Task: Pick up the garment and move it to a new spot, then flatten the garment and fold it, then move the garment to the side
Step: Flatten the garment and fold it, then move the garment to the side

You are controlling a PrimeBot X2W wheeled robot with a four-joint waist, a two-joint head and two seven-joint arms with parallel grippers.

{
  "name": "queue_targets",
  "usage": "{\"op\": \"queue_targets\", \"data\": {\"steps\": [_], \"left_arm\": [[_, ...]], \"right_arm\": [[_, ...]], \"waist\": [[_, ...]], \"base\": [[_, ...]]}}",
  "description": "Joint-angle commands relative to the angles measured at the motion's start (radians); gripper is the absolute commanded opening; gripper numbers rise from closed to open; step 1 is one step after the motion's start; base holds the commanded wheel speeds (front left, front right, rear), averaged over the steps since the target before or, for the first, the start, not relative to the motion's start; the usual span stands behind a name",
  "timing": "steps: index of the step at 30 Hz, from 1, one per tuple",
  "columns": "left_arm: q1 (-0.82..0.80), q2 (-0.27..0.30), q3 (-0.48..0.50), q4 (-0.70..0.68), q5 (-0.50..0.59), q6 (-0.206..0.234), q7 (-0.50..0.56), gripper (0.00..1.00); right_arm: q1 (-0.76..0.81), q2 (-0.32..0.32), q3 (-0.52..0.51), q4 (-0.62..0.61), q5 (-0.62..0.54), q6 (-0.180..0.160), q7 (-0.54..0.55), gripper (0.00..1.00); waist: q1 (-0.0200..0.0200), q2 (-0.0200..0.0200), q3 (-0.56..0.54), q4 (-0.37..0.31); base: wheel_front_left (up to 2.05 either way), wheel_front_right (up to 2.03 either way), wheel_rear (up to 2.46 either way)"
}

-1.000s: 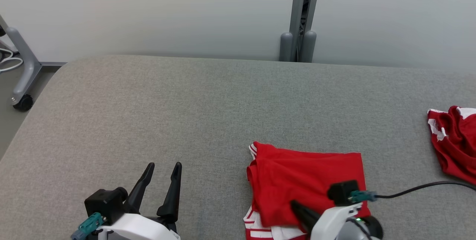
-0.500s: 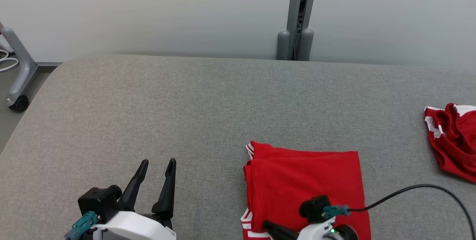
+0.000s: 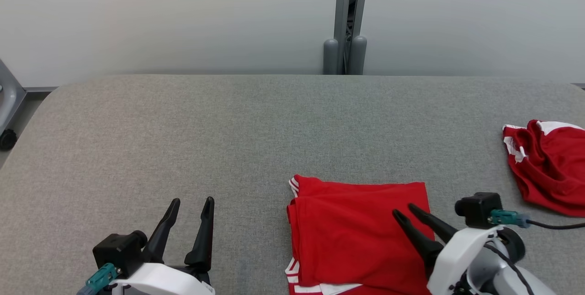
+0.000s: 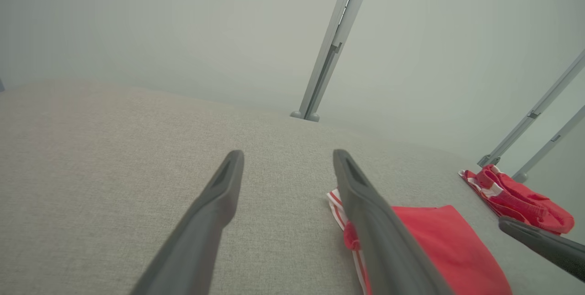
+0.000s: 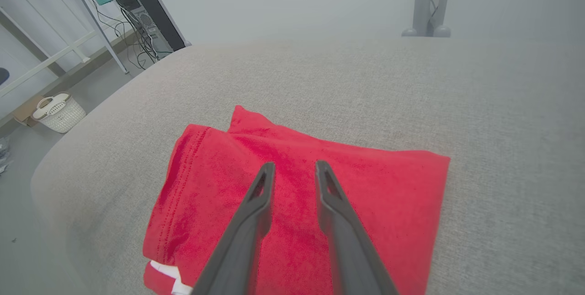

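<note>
Nearest, the left gripper [image 3: 192, 201] hangs low over bare cloth at the near edge of the padded grey table [image 3: 228, 126], its fingers spread wide and empty. Across from it the right gripper [image 3: 403, 209] hovers over the near right part of the folded red garment [image 3: 352, 231], its fingers parted by a narrow gap with nothing caught between them; the right wrist view shows red fabric through that gap.

The garment lies as a neat rectangle close to the table's near edge, a white-striped layer peeking out underneath. The fold looks done, so carrying it aside is probably what remains.

The risk lies in the grasp. A pinch that takes only the top layer would peel the stack open as it lifts, and a one-sided grip would let the free half sag and unfold. Dragging instead of lifting could rumple it on the rough cloth.

Farther off to the right sits a crumpled red garment [image 3: 544, 171]; setting down there would tangle the two. Beyond stands a grey post [image 3: 346, 20].
</note>
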Motion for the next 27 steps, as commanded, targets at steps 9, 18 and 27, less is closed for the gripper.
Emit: {"op": "queue_targets", "data": {"steps": [9, 18, 27], "left_arm": [[-0.024, 0.002, -0.010, -0.001, 0.010, -0.005, 0.004, 1.00], [-0.043, -0.009, -0.012, 0.010, 0.010, -0.010, -0.003, 1.00], [-0.047, -0.011, -0.013, 0.021, 0.010, -0.017, -0.007, 1.00]], "right_arm": [[0.039, -0.062, -0.127, 0.004, -0.033, 0.000, 0.183, 1.00], [0.048, -0.059, -0.216, 0.052, -0.005, 0.000, 0.317, 1.00], [0.035, -0.020, -0.255, 0.119, 0.058, 0.000, 0.369, 1.00]], "waist": [[0.0000, -0.0001, 0.032, 0.021], [0.0000, -0.0001, 0.058, 0.055], [0.0000, -0.0001, 0.068, 0.082]], "base": [[0.00, 0.00, 0.00], [0.00, 0.00, 0.00], [0.00, 0.00, 0.00]]}}
